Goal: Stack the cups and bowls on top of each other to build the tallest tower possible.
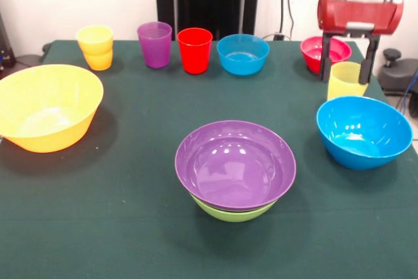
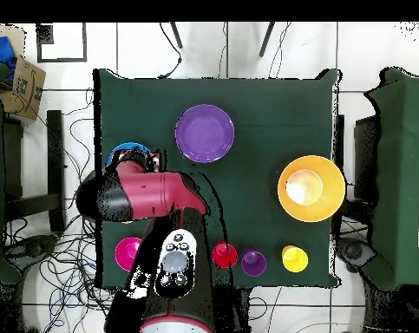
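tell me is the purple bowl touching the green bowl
Touching: the front view shows the purple bowl nested in the green bowl, no gap.

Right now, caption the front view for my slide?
Purple bowl nested in green bowl mid-table; gripper hovers open and empty.

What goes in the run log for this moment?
gripper: fingers open and empty, high above the table | tower: purple bowl nested in green bowl | blue bowl, orange bowl unstacked

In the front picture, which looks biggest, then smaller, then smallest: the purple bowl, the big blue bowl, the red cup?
1. Purple bowl, though it sits nearest the camera, so this is unsure.
2. Big blue bowl.
3. Red cup, plainly the smallest.
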You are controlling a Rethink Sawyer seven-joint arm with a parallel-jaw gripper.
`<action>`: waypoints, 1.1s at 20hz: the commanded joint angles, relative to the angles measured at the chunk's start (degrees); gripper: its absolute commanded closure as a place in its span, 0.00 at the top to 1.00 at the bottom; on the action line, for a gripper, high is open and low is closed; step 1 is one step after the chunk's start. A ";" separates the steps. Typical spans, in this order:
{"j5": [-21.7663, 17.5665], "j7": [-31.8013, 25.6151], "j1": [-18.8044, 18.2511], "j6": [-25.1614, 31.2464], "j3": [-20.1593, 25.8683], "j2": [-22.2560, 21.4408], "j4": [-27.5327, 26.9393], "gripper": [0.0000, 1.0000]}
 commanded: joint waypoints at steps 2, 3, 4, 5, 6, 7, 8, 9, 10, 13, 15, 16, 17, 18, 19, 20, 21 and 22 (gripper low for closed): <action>0.88 9.62 -0.10 -3.75 1.54 5.71 1.75 1.00; 0.87 9.41 -0.03 -3.80 1.39 5.79 1.58 1.00; 0.98 9.17 -0.14 -3.77 1.34 6.06 1.34 1.00; 0.91 9.06 -0.16 -4.09 1.19 6.34 1.16 1.00; 0.85 8.95 -0.18 -4.41 1.05 6.62 0.97 1.00; 0.69 8.80 -0.27 -4.88 0.88 6.85 0.87 1.00; 0.76 8.83 -0.12 -4.90 0.59 6.95 0.79 1.00; 0.68 8.71 -0.09 -4.87 0.40 6.95 0.70 1.00; 0.76 8.68 0.02 -4.73 0.24 7.06 0.49 1.00; 0.88 8.64 -0.06 -5.42 0.36 8.29 -0.43 1.00; 1.25 8.89 0.43 -5.58 0.01 9.00 -1.12 1.00; 1.36 8.87 0.48 -5.68 -0.03 9.45 -1.59 1.00; 1.44 8.77 0.39 -5.75 0.13 9.95 -2.03 1.00; 1.51 8.72 0.34 -5.97 0.21 10.36 -2.34 1.00; 1.55 8.78 0.35 -6.40 0.20 10.87 -2.53 1.00; 1.62 8.81 0.46 -6.66 0.01 11.23 -2.78 1.00; 1.61 8.92 0.50 -6.97 -0.17 11.35 -2.68 1.00; 1.56 8.78 0.43 -6.99 -0.26 11.50 -2.86 1.00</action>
